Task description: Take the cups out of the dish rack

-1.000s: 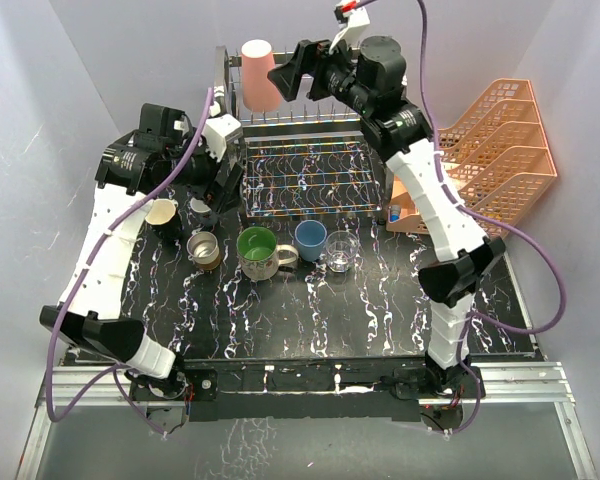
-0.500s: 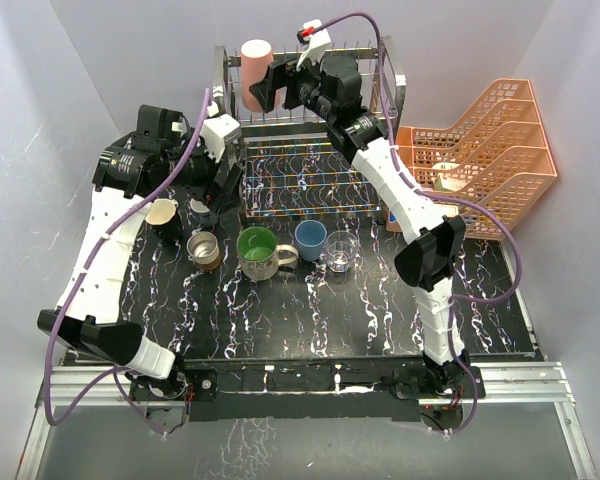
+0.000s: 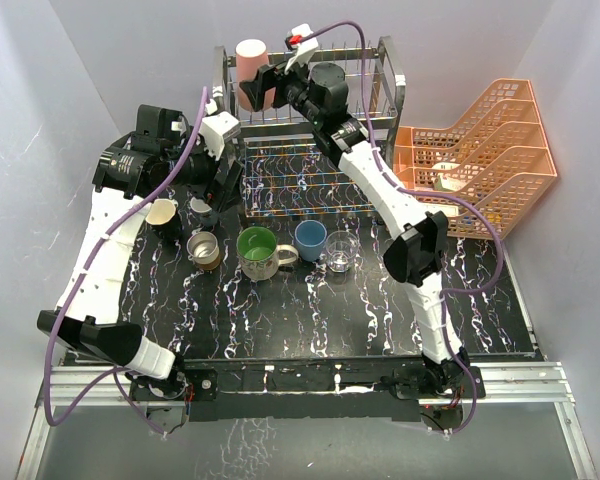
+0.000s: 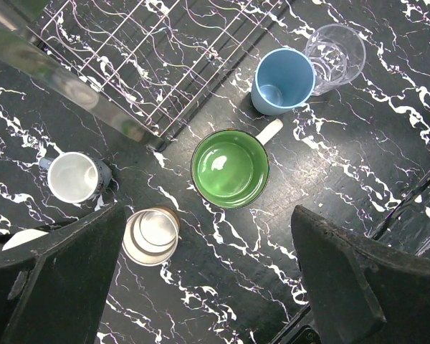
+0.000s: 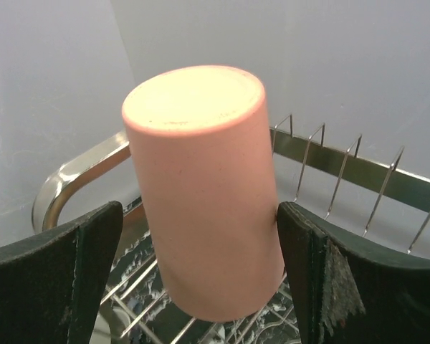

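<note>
The salmon-pink tumbler (image 3: 250,62) (image 5: 204,193) stands upside down on the top tier of the chrome dish rack (image 3: 380,62) (image 5: 358,172), at its far left. My right gripper (image 3: 258,88) (image 5: 197,215) is open with one finger on each side of the tumbler; the right finger touches it and the left is apart. My left gripper (image 3: 210,195) (image 4: 208,215) is open and empty above the table. Below it stand the brownish metallic cup (image 4: 151,235), small grey cup (image 4: 75,177), green-inside mug (image 4: 230,168), light-blue tumbler (image 4: 283,79), clear glass (image 4: 335,54) and black cup (image 3: 161,213).
The cups stand in a row on the black marbled table (image 3: 310,310) in front of the rack's lower tier (image 4: 150,50). Orange plastic lattice trays (image 3: 490,150) stand at the right. Grey walls close in the back and sides.
My right arm has swung left along the top tier, and its open jaws now straddle the salmon-pink tumbler. The left arm and the cups on the table have not moved.
</note>
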